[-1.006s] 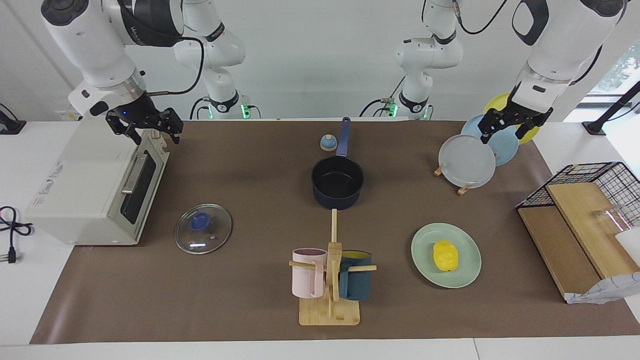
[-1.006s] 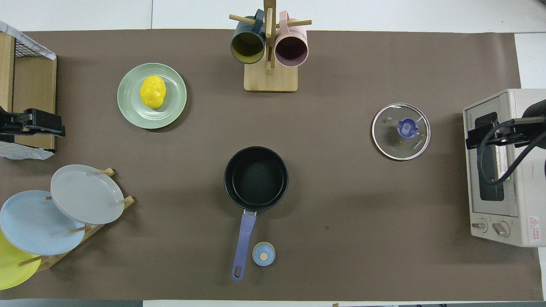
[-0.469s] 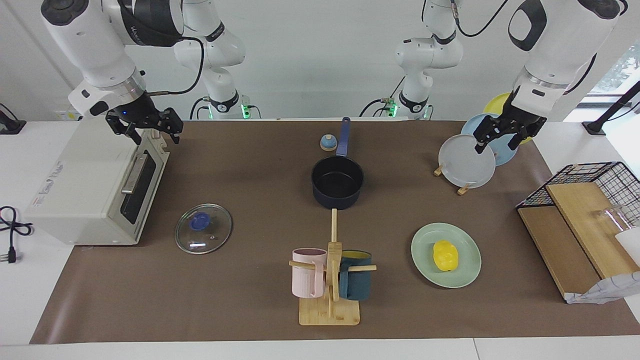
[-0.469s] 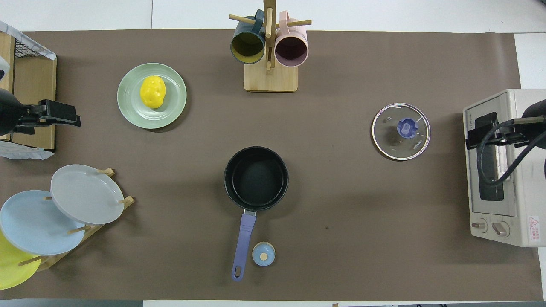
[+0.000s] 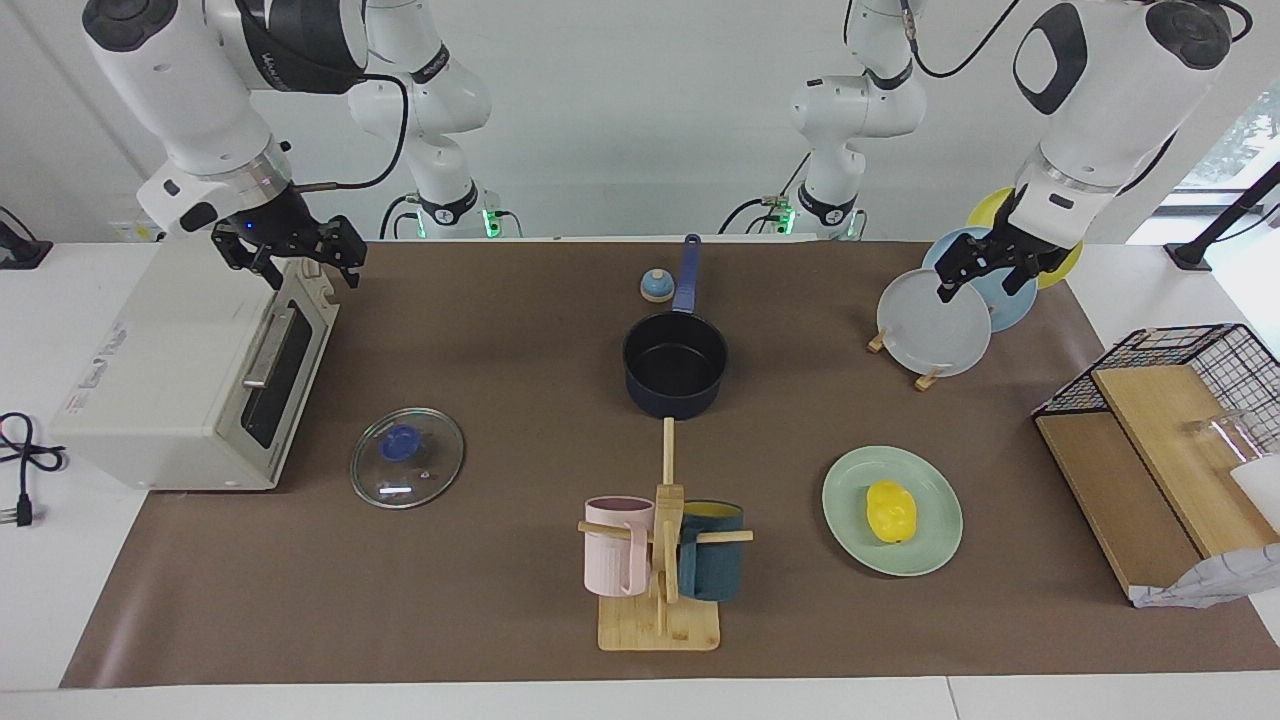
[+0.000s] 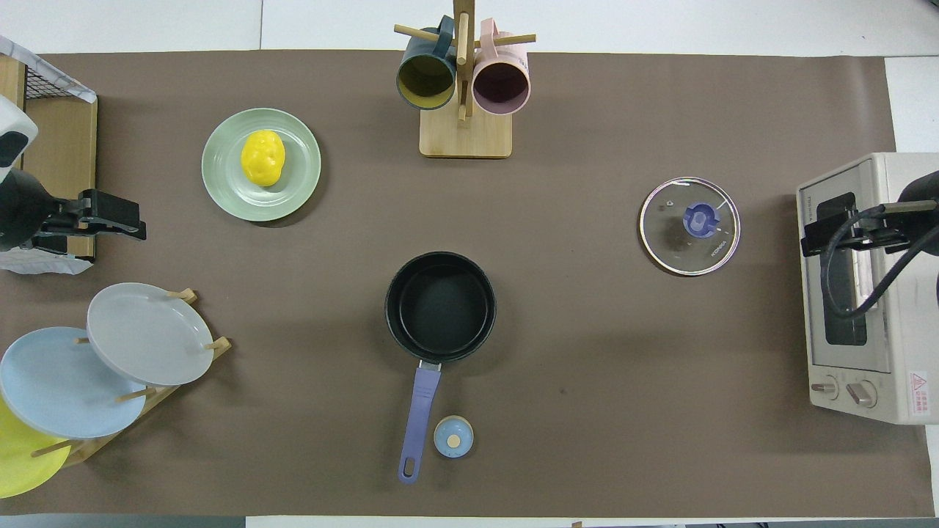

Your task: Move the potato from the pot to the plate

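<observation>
Jaws on both grippers stand parted and hold nothing. Left gripper hangs in the air beside the plate rack, on the side away from the robots, its fingers spread off to the side of the grey plate and touching none of the racked plates as far as the facing view shows. Right gripper hangs over the toaster oven, fingers apart, above the top edge of its door. Potato: bright yellow, lumpy oval, lying on its side near the middle of the mint-green plate. That plate sits flat on the tabletop, farther from the robots than the pot and toward the left arm's end. Pot upright, black inside bare, its blue handle pointing toward the robots; a small blue bell stands just beside the handle. Glass lid lies flat, farther from the robots than the pot, toward the right arm's end. Mug tree with a pink and a teal mug stands farther out than the pot, in line with it. Facing view shows both grippers' height. Overhead view shows the left gripper only side-on at the frame's edge, and looks straight down into the empty pot and onto the potato.
</observation>
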You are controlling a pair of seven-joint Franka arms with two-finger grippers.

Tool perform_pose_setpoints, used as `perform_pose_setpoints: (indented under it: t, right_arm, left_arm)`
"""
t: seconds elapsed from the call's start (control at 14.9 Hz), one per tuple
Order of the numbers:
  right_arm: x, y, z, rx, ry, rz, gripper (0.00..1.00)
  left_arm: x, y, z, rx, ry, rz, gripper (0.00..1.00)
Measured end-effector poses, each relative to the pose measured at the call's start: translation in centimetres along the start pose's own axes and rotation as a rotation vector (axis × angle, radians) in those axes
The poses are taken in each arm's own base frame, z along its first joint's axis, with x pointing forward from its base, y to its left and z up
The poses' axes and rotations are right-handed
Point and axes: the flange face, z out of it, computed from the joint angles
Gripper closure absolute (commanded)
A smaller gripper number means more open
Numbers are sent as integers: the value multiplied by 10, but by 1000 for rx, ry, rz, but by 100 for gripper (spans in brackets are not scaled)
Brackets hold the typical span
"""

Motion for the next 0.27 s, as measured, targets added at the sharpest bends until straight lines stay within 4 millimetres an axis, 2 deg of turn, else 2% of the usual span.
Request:
perform_pose_setpoints:
  t: [0.27]
  right_arm:
    - [0,0,0,0,0,0,0]
  left_arm:
    - [-2,2,0,2,-10,4,0]
